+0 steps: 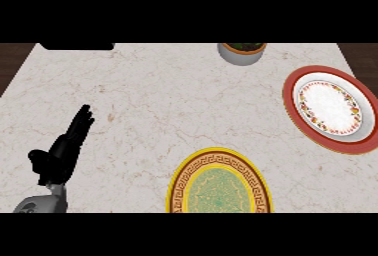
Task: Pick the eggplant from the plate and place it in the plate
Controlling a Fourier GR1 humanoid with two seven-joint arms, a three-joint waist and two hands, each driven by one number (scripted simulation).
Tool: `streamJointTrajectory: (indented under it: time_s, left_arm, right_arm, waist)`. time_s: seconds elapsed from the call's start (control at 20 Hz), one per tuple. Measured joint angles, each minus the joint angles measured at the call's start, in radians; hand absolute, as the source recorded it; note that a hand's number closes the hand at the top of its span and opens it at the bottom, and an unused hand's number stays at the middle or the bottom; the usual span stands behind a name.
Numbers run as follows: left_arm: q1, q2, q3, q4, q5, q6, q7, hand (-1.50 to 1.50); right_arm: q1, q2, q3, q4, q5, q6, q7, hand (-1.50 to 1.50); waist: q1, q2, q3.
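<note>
Head view: left robot hand (65, 145) rests open, fingers straight, on marble worktop (162, 100). Right hand out of view. No eggplant visible on yellow-rimmed green plate (221, 186) or red-rimmed white plate (332, 109). Next move: locate eggplant.

a: any words, labels, brands or numbers to read here?

b: none. the yellow plate (221, 187) carries a dark band of angular key pattern and a green patterned middle, but that is ornament, not lettering.

a: and the red plate (330, 110)?

b: a white centre ringed with small red and orange flower marks. no letters or numbers among them.

a: the pot (242, 52) at the far edge?

b: plain grey wall, no label showing.

a: the counter (148, 100) itself?

b: pale marble with brown veining only. no sign, no sticker.

a: anything on the left hand (63, 150)?

b: black all over, no marking that can be read.
</note>
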Motion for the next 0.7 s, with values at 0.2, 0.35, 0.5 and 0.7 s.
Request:
streamJointTrajectory:
  time_s: [0.2,0.35,0.5,0.7]
  left_arm:
    - [-0.001,-0.007,-0.001,0.007,-0.007,-0.004,-0.01,0.0]
    - [0.008,-0.005,0.001,0.0,-0.009,-0.011,-0.01,0.0]
    - [0.003,-0.005,0.005,0.003,-0.007,-0.019,-0.01,0.0]
    - [-0.01,0.002,0.016,0.016,-0.007,-0.025,-0.01,0.0]
  right_arm:
    - [-0.14,0.027,0.085,0.13,0.049,-0.037,0.0,1.5]
    - [-0.236,0.061,0.14,0.249,0.1,-0.09,-0.005,1.5]
    - [-0.349,0.085,0.172,0.408,0.139,-0.148,-0.03,1.5]
    - [-0.452,0.132,0.157,0.583,0.144,-0.252,-0.066,1.5]
  waist:
    - [0.004,0.001,0.0]
    - [0.007,0.002,0.001]
    - [0.01,0.003,0.001]
    - [0.011,0.005,0.001]
